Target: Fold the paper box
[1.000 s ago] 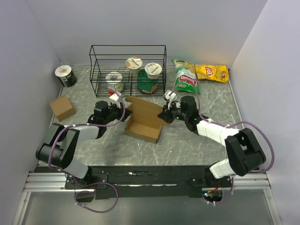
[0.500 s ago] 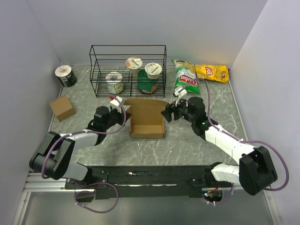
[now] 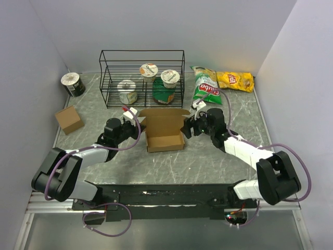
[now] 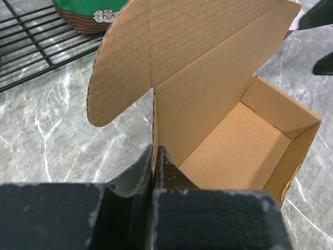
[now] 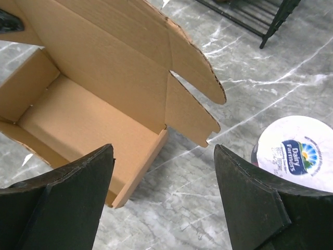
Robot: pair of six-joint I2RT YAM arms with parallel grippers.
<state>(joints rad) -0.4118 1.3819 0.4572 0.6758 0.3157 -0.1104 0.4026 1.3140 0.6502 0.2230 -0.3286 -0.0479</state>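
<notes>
The paper box [image 3: 165, 133] is an open brown carton on the marble table, its lid flap standing up at the back. My left gripper [image 3: 137, 130] is shut on the lid's left side flap. The left wrist view shows both fingers [image 4: 166, 166] pinching that thin flap, with the box's hollow [image 4: 234, 140] to the right. My right gripper [image 3: 188, 128] hovers open at the box's right end. In the right wrist view the right gripper [image 5: 163, 150] is wide apart over bare table, with the box's corner [image 5: 135, 172] and side flap [image 5: 190, 112] just ahead, untouched.
A black wire rack [image 3: 141, 78] with yogurt cups and a green tub stands behind the box. A Dairy Farmers cup [image 5: 294, 156] sits close by my right fingers. A small cube-like box [image 3: 68, 119] and a can [image 3: 72, 84] are far left; chip bags [image 3: 206, 86] are back right.
The right gripper opened and let go of the box's right side. The box swung from skewed to square on the table. The left gripper closed fully on the lid's left side flap.
</notes>
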